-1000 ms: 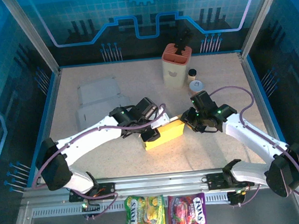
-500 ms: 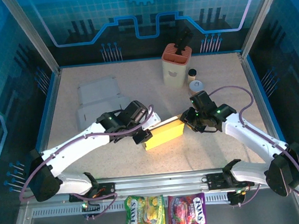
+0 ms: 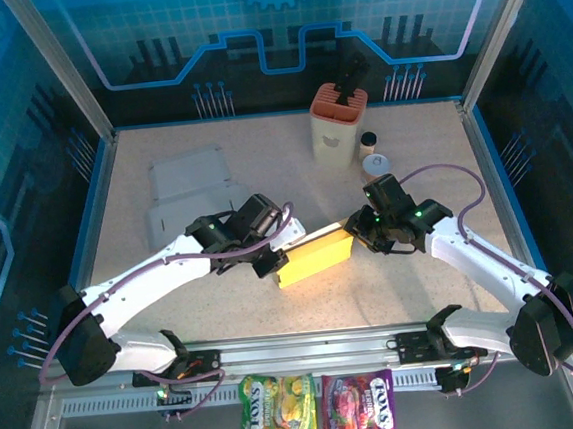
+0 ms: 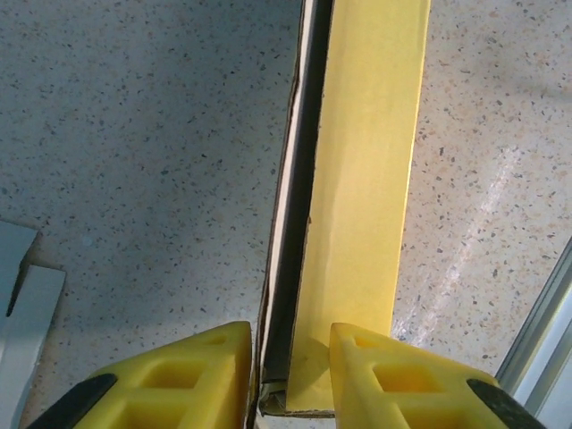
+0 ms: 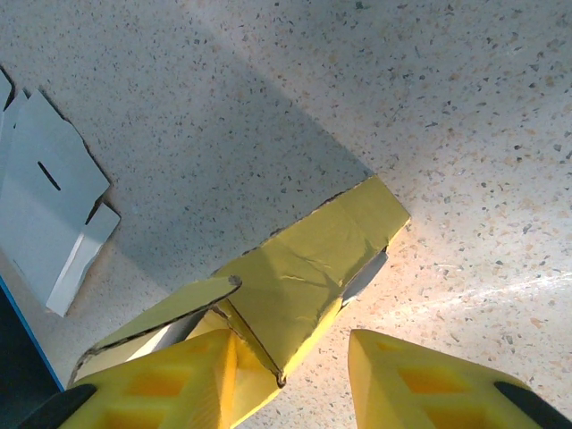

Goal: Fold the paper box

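Note:
The yellow paper box point(image 3: 317, 255) lies slanted in the middle of the table. My left gripper point(image 3: 274, 260) is at its left end. In the left wrist view the box point(image 4: 362, 179) runs away from the gripper point(image 4: 290, 357), whose two fingers pinch the box's near end from both sides. My right gripper point(image 3: 355, 237) sits at the box's right end. In the right wrist view the box point(image 5: 313, 259) rests against the left finger point(image 5: 170, 375) with a side flap raised. The right finger point(image 5: 420, 380) stands clear of it over bare table, so this gripper point(image 5: 290, 375) is open.
A flat white cardboard blank point(image 3: 192, 193) lies at the back left. A pink holder point(image 3: 339, 125) and a small jar point(image 3: 375, 162) stand at the back right. Two candy bags point(image 3: 320, 420) lie beyond the front rail.
My left arm has drawn back from over the box to its left end, and its jaws have narrowed onto it. The right arm and the box have hardly moved.

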